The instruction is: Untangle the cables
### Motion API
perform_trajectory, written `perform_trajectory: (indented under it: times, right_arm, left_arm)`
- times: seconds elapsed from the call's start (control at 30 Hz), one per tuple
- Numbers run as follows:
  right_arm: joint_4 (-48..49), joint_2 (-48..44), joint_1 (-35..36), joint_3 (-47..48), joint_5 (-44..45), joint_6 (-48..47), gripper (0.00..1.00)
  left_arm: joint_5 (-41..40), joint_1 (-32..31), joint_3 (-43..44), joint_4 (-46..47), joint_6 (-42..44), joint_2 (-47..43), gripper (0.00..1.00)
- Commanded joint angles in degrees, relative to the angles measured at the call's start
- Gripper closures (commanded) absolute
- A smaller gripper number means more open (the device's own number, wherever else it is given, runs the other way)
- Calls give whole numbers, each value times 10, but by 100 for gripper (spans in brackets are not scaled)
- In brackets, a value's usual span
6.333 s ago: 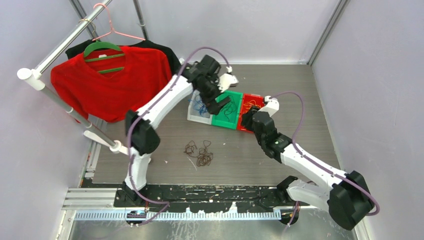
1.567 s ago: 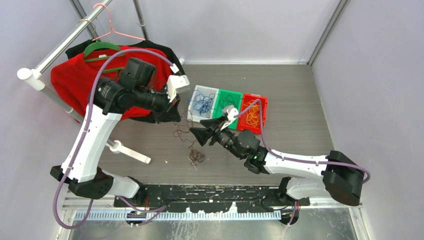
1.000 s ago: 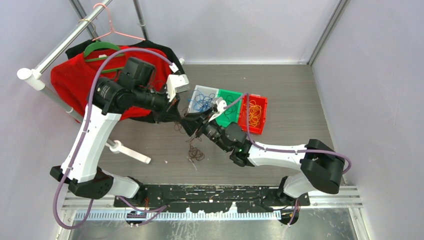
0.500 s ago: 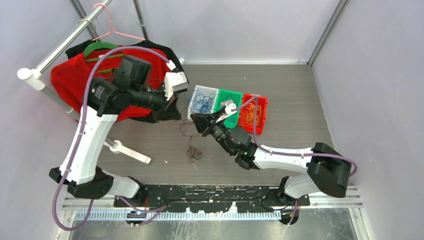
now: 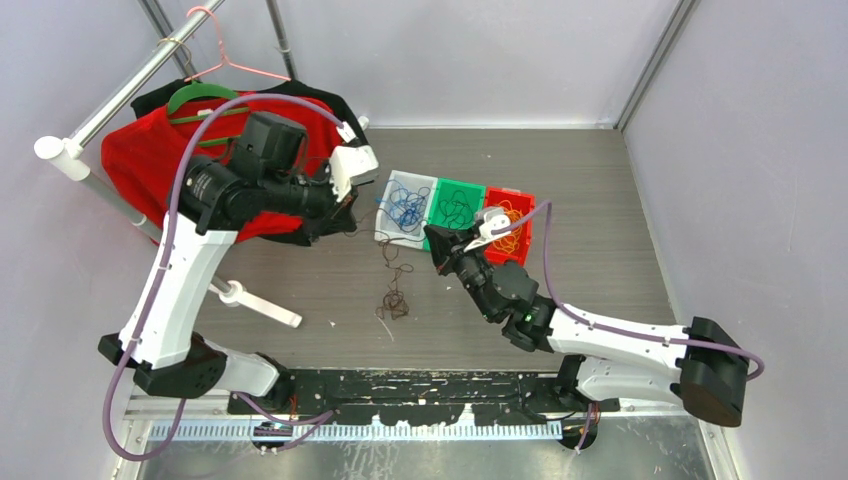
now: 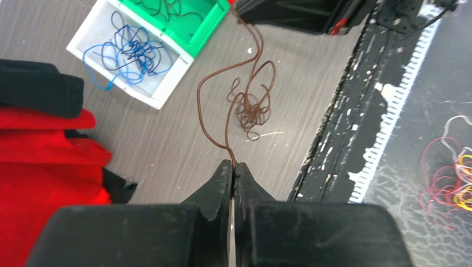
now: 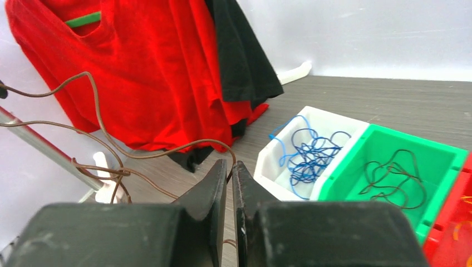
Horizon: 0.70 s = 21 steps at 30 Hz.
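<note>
Two end effectors are pinching one brown strand: the left end effector and the right end effector are each clenching it, probably stretching it free of the brown clump resting on the worktop below and between them. The left wrist view and the top external view are showing that clump; the right wrist view is showing the green bin just ahead, with dark cables inside.

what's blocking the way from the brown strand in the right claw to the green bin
Nothing visible. The green bin sits open just beyond the right claw. The brown strand also runs to the shut left claw and into the clump.
</note>
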Motion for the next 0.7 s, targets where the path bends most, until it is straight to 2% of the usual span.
perform_trajectory:
  times: [0.0,0.27,0.37,0.4,0.53,0.6,0.67]
  right_arm:
    - [-42,-38,0,-2,36,-63,86]
    - [-103,-84,0,4,56,-126,87]
    - [-109,-93,0,10,33,-125,86]
    - [-113,-93,0,12,19,-123,81]
    - [-97,-79,0,11,-89,-94,48]
    - [-75,-62,0,12,-167,-71,40]
    - [-59,-35,2,26,-251,-50,35]
  left_arm:
    - [-74,-13,-9,39,25,-15,100]
    - [-211,-40,-33,91,69,-27,100]
    - [-201,-41,-22,99,55,-26,100]
    - [-186,-41,-17,100,47,-26,100]
    - [-135,-43,6,96,9,-16,100]
    - [-121,-43,17,92,-4,-11,100]
    - [-104,-43,31,86,-10,-7,100]
